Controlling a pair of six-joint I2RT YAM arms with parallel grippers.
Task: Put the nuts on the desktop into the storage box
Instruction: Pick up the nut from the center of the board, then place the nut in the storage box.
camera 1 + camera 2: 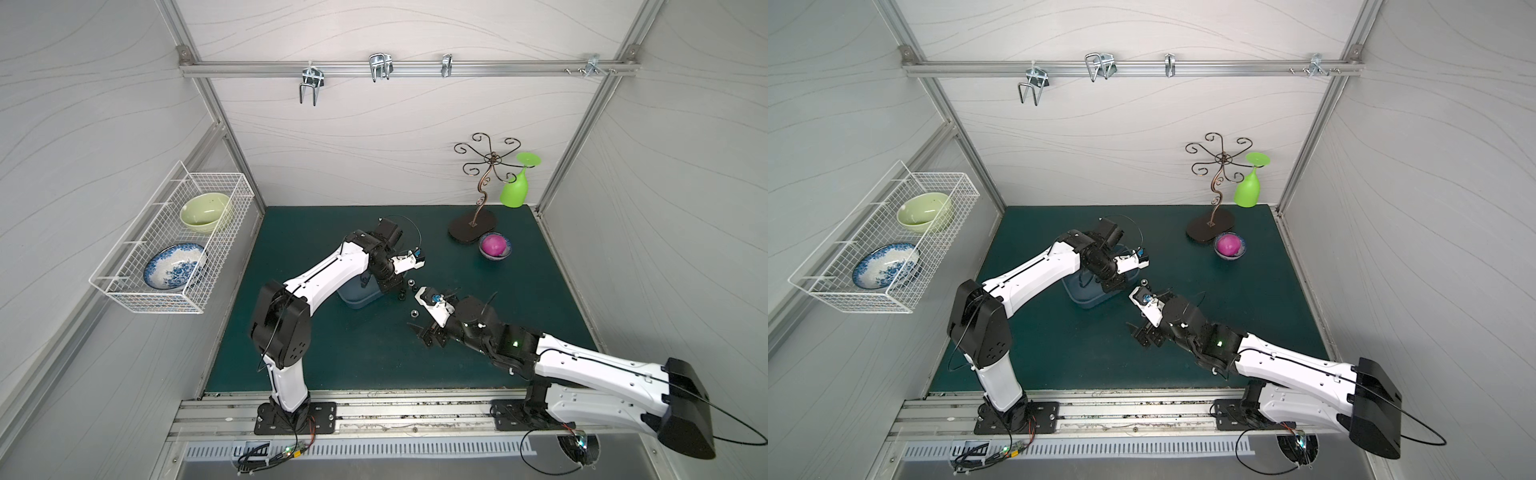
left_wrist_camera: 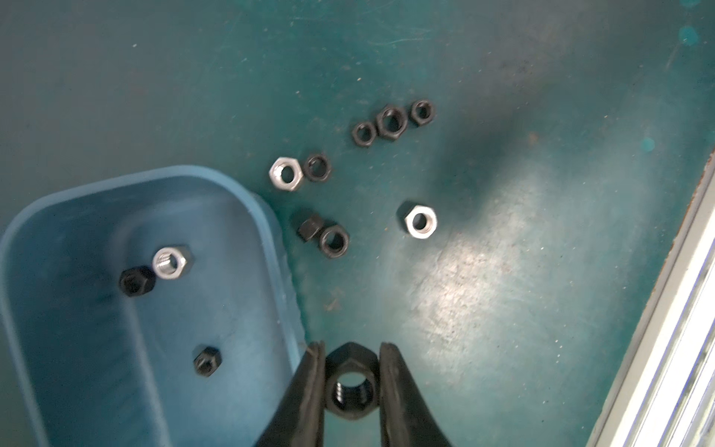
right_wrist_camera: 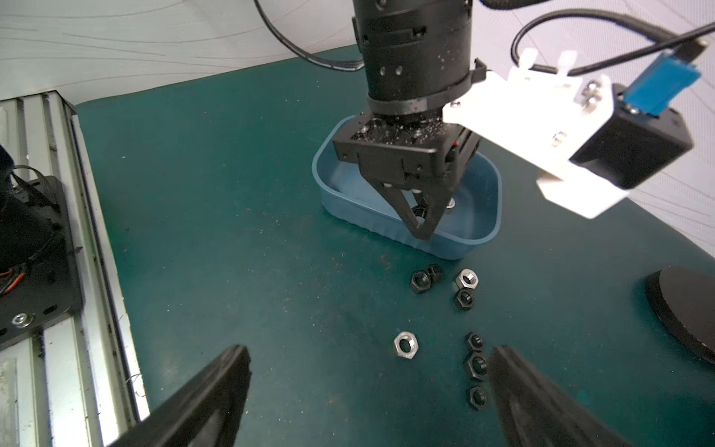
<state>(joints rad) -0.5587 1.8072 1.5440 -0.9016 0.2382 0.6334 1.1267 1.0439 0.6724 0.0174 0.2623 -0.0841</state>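
Observation:
My left gripper [image 2: 352, 350] is shut on a black nut [image 2: 351, 383] and hangs at the rim of the blue-grey storage box [image 2: 154, 174], which holds a silver nut [image 2: 170, 263] and two black ones [image 2: 135, 280]. On the teal desktop [image 1: 332, 353] beside the box lie several loose nuts: a silver one [image 2: 285, 173], another silver one [image 2: 420, 220], a black pair [image 2: 333, 240] and a black row of three [image 2: 391, 122]. My right gripper [image 3: 369, 350] is open low over the desktop, with the silver nut [image 3: 405, 345] between its fingers and the black row [image 3: 476, 365] by one finger.
A scrolled wire stand holding a green glass [image 1: 515, 191] stands at the back right on a dark base [image 1: 471, 228], with a small bowl holding a magenta ball [image 1: 494, 245] in front. A white wire basket [image 1: 166, 249] hangs on the left wall. Aluminium rail [image 1: 374, 411] edges the front.

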